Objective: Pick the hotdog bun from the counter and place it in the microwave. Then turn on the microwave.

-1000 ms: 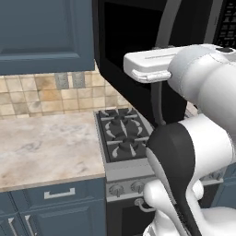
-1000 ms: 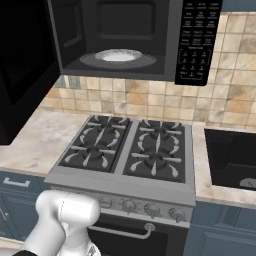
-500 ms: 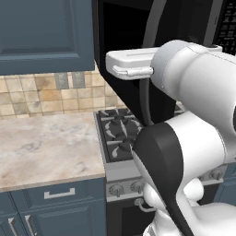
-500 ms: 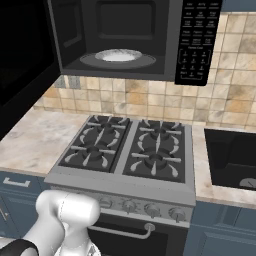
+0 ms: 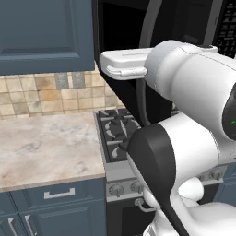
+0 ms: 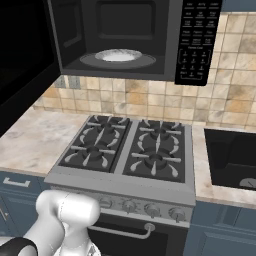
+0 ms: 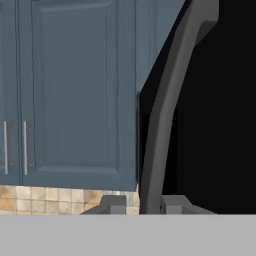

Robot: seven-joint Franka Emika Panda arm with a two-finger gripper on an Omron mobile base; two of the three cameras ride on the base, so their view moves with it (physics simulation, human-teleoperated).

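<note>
**Grey handle between the fingertips, microwave door standing open**

Blue wall cupboard fronts with thin silver pulls took up the left of the hand view. To their right ran the long, curved silver-grey handle strip of the microwave door, with black door glass beyond it. The two-finger gripper was not fully closed. One dark fingertip sat on each side of the strip's lower end.

From the left base camera, the light marbled stone counter lay at the left over dark blue drawer fronts, below a beige tiled backsplash. Beside it to the right was the black gas stove top. Above the stove, the white arm reached towards the edge of the opened door.

From the right base camera, the black door hung wide at the far left. The large black box-shaped microwave sat over the stove with its cavity exposed. A round white plate rested on the cavity floor. No hotdog bun lay on that plate. The button keypad was at the cavity's right. A dark sink basin was set into the counter at the far right.
</note>
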